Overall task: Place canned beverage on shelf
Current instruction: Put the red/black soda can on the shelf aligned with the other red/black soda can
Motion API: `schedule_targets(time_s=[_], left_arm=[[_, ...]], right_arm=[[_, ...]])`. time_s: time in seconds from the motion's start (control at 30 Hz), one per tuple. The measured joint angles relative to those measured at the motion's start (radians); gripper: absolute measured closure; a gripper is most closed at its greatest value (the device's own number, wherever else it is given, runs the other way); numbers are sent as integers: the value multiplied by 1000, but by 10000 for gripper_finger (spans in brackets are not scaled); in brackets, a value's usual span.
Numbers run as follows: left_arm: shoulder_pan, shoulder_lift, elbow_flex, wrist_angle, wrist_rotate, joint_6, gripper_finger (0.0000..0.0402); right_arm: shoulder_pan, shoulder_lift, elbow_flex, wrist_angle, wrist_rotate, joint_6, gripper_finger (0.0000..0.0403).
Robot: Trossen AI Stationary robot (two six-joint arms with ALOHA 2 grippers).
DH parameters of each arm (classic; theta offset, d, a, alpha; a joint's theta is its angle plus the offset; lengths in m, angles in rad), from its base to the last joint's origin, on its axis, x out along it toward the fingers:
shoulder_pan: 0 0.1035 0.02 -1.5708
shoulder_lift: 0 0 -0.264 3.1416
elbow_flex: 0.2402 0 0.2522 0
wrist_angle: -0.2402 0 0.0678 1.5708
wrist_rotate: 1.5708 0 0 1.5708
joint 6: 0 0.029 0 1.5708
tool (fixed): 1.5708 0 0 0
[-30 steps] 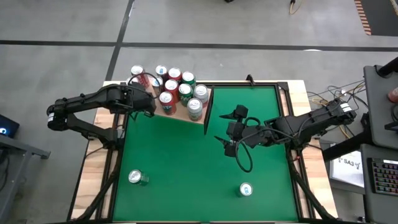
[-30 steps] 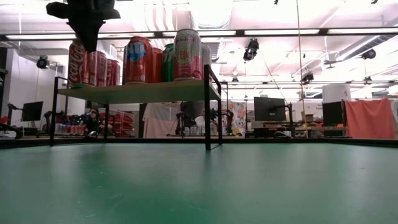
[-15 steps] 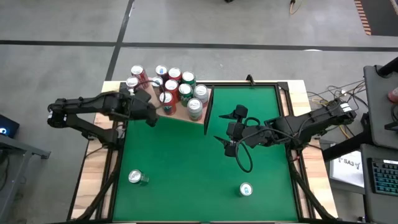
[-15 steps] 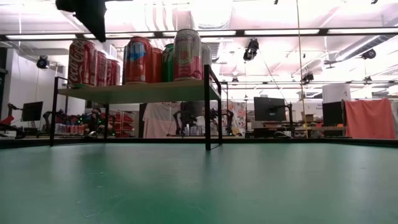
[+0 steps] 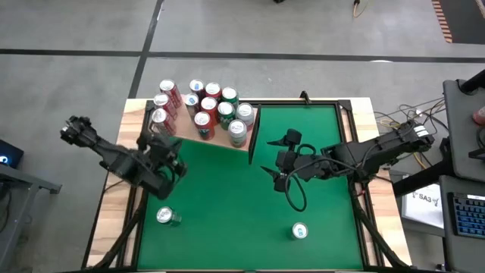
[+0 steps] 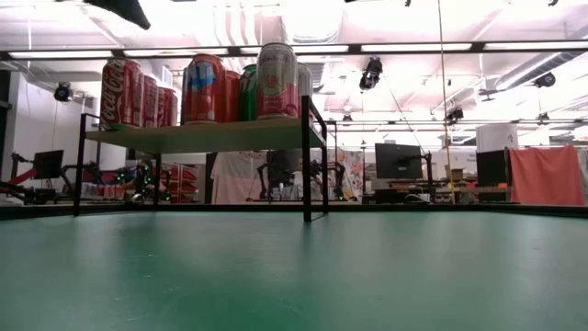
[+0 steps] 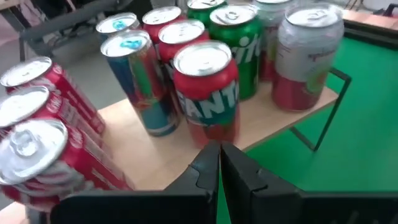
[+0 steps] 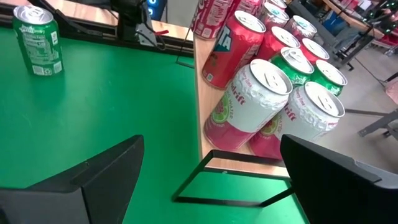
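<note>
The shelf [image 5: 217,141], a pale wood board on dark legs, stands at the table's far left and bears several upright cans [image 7: 208,87]; the board also shows in the low view [image 6: 202,138]. Two more cans stand upright on the green table: one near the left front [image 5: 167,217], also seen as a green can [image 8: 38,40], and one near the right front [image 5: 300,231]. My left gripper [image 7: 219,165] is shut and empty, just off the shelf's near edge. My right gripper [image 8: 208,180] hangs open and empty above mid-table [image 5: 274,158], facing the shelf's dark end panel.
The shelf's dark end frame [image 8: 205,171] stands between my right gripper and the cans. Bare green table [image 5: 227,205] lies between the two loose cans. A desk with a keyboard [image 5: 466,212] stands beyond the table's right edge.
My left gripper has swung away from the cans at the shelf's far left toward the table's near edge, turning as it went and staying shut. The cans on the shelf stand as before.
</note>
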Motion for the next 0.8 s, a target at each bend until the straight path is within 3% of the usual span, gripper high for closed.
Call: schedule_targets(time_s=[0.2,0.37,0.47,0.63,0.8], left_arm=[[-64,-21,-173,-15,-34,-161,402],[-64,-21,-297,-14,-45,-122,402],[-64,-18,-362,-13,-127,-128,402],[-64,-18,-462,-4,-262,-305,402],[-55,-18,-532,4,-310,-482,402]], right_arm=[[0,0,-11,1,0,2,35],[0,0,-24,10,0,-17,35],[0,0,-34,15,0,-42,35],[0,0,-38,18,1,-46,35],[-1,0,-42,47,1,-73,35]])
